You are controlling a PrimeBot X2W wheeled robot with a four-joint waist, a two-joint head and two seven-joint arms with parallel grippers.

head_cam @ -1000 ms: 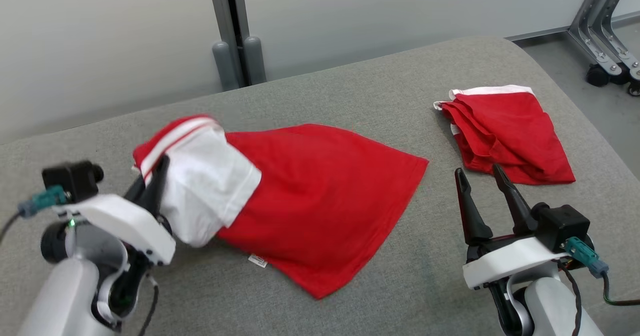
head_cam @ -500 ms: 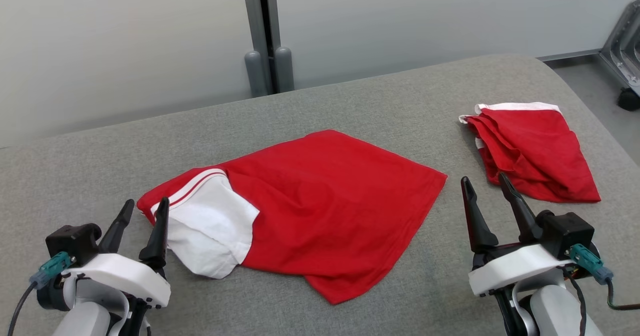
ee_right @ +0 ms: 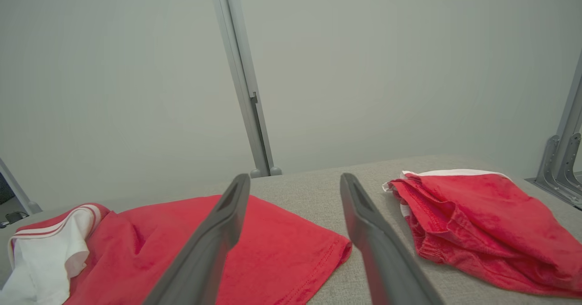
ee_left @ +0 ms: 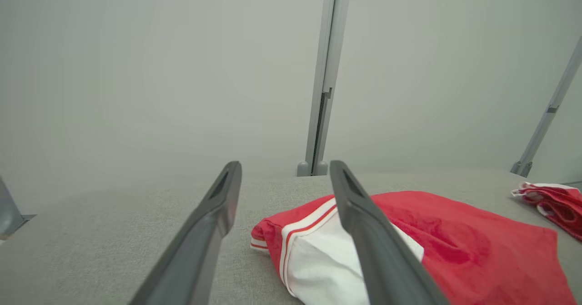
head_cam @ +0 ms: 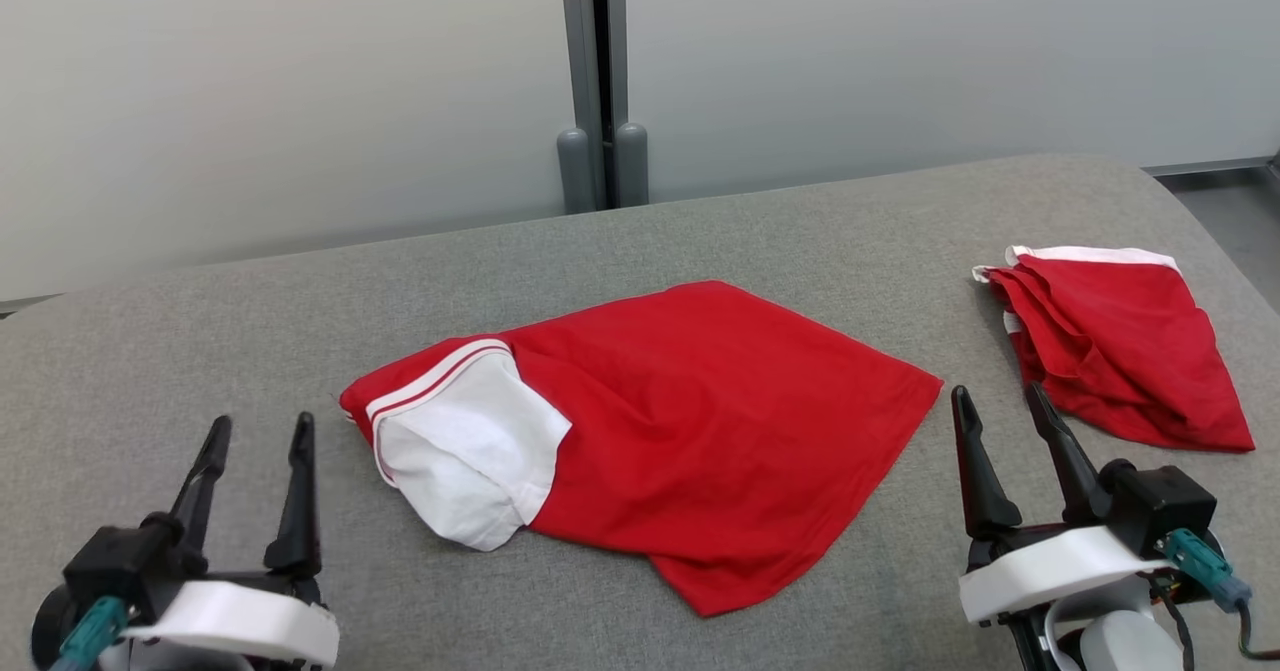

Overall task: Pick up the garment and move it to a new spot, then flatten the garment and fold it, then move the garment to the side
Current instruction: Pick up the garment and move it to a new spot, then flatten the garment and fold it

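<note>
A second ago it held the white-sleeved end aloft; now the left gripper (head_cam: 261, 421) has let go and drawn back to the lower left, fingers spread and empty; the red garment (head_cam: 700, 421) lies at mid-frame on the grey table (head_cam: 250, 301); the right gripper (head_cam: 998, 391) waits at lower right, agape and empty; folding looks unfinished, moving it aside likely remains.

Red garment (head_cam: 720, 421), white sleeve (head_cam: 470, 461) seemingly edged with red stripes.
</note>
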